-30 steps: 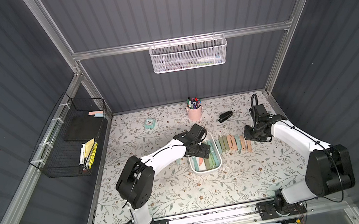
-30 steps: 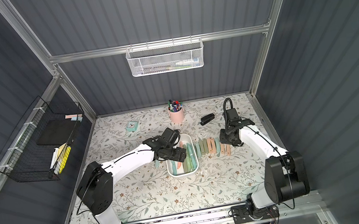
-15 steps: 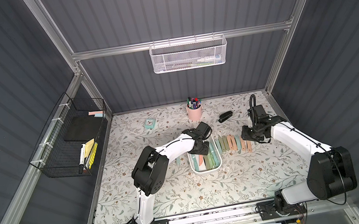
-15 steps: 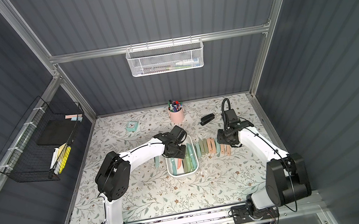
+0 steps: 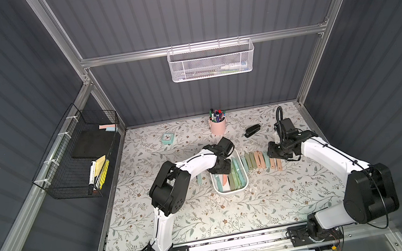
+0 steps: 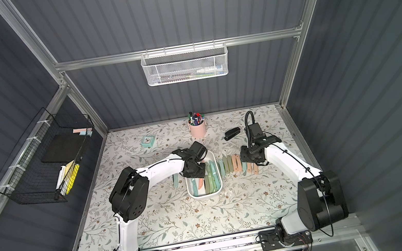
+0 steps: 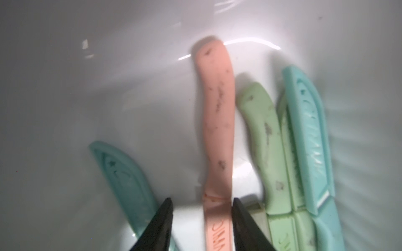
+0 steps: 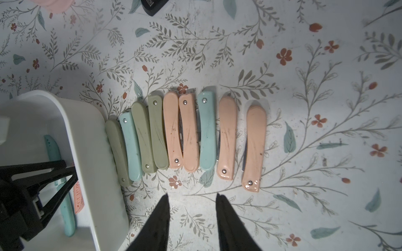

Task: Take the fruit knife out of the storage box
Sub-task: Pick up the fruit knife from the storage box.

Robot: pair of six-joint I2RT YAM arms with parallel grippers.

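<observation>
The storage box (image 5: pixel 231 193) (image 6: pixel 205 195) is a shallow white tub in the middle of the floral table. Several sheathed fruit knives lie in it. My left gripper (image 7: pixel 202 198) (image 5: pixel 221 167) reaches down into the box, open and straddling the pink knife (image 7: pixel 217 108) (image 5: pixel 224 179). One finger lies against the knife's side and a gap shows at the other. A teal knife (image 7: pixel 124 178) and green and teal ones (image 7: pixel 265 141) lie either side. My right gripper (image 8: pixel 192 195) (image 5: pixel 274 154) hovers open and empty above the table, beside a row of folded knives (image 8: pixel 185 134).
A lone teal knife (image 5: pixel 199 179) lies on the table left of the box. At the back stand a pink pen cup (image 5: pixel 218 126), a black stapler (image 5: pixel 252 130) and a teal clock (image 5: pixel 168 137). A black wire basket (image 5: pixel 78 163) and a white mesh basket (image 5: pixel 210 61) hang on the walls.
My left gripper's jaws have narrowed around the pink knife inside the box, and the left arm's elbow has swung toward the middle. The right arm has barely shifted.
</observation>
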